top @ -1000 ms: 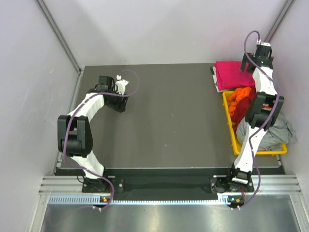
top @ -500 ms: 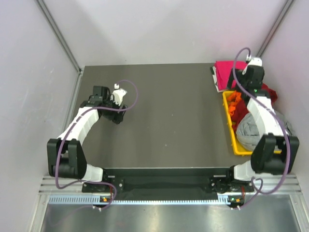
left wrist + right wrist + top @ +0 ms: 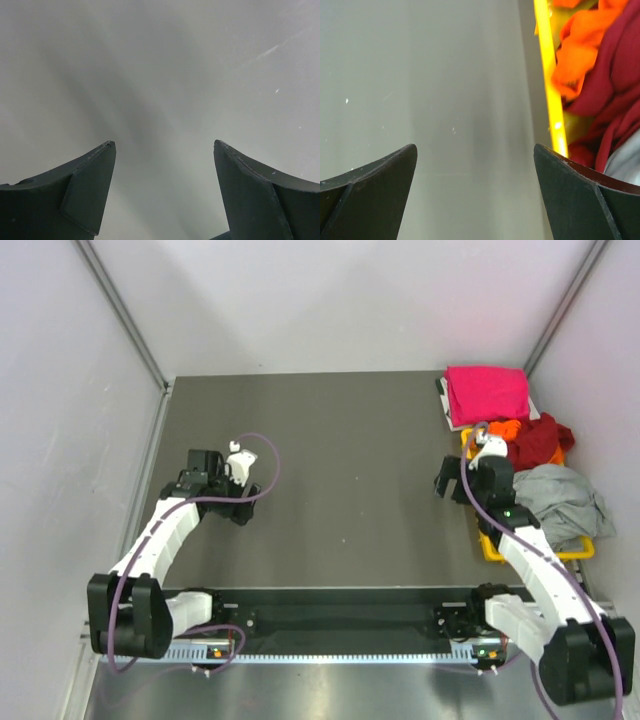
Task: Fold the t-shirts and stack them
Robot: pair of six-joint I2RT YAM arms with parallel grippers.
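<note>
Shirts are all at the right side of the overhead view. The magenta-pink t-shirt [image 3: 487, 393] lies folded flat on the dark table [image 3: 340, 440], in the upper right corner of it. Just below it in the frame stands the yellow bin [image 3: 489, 543]. It holds the orange t-shirt [image 3: 506, 429], the dark red t-shirt [image 3: 541, 439] and the light grey t-shirt [image 3: 561, 501], all crumpled. The grey one hangs over the bin's right rim.

The left gripper [image 3: 240, 508] is over the bare table in the left middle of the frame, well apart from every shirt. In its wrist view the left gripper [image 3: 165, 145] has both fingers wide apart, with only table surface between them.

The right gripper [image 3: 442, 480] is just beside the bin, on its left side and over the table. In the right wrist view the right gripper [image 3: 475, 147] is also spread wide and holds nothing. The yellow bin rim [image 3: 547, 75] runs down the right part of that picture. Behind the rim are the orange t-shirt [image 3: 577, 55], the dark red t-shirt [image 3: 615, 90] and a small part of the light grey t-shirt [image 3: 626, 166].
</note>
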